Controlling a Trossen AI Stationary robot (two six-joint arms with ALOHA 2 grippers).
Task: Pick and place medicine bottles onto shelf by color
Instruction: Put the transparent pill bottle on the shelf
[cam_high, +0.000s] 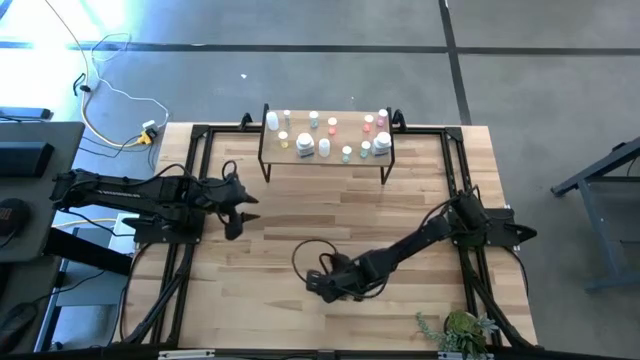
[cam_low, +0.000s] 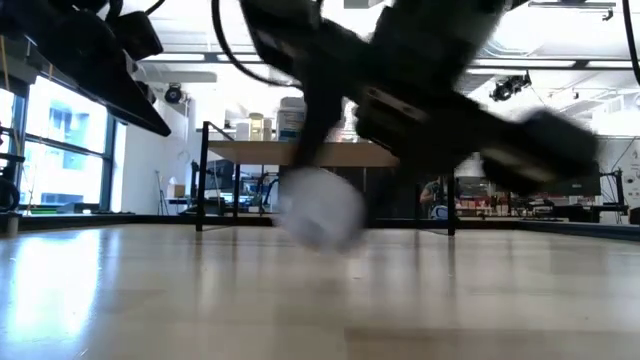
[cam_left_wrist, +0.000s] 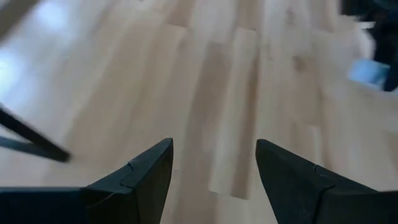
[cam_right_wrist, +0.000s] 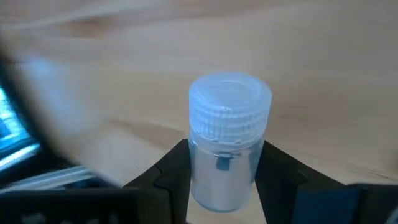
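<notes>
My right gripper (cam_high: 322, 287) is low over the near middle of the table and shut on a small clear bottle with a white ribbed cap (cam_right_wrist: 229, 106). In the low view this bottle (cam_low: 320, 207) is a white blur under the blurred right arm. My left gripper (cam_high: 243, 207) hovers open over the left middle of the table, with only bare wood between its fingers (cam_left_wrist: 214, 152). The shelf (cam_high: 325, 160), a light-wood board on black legs, stands at the far edge. Several small white, pink, yellow and green bottles (cam_high: 325, 148) stand upright on it. My right gripper pinches the bottle's clear body (cam_right_wrist: 199, 168) just below the cap, one finger (cam_right_wrist: 171, 171) on each side. The cap stands free beyond the fingertips. In the low view the bottle seems to hang slightly above the tabletop, but blur makes this unsure.
A black frame (cam_high: 195, 190) runs around the tabletop along its left, right and far sides. A small green plant (cam_high: 458, 330) sits at the near right corner. A black cable loop (cam_high: 310, 255) lies by the right gripper. Open wood lies between the grippers and the shelf.
</notes>
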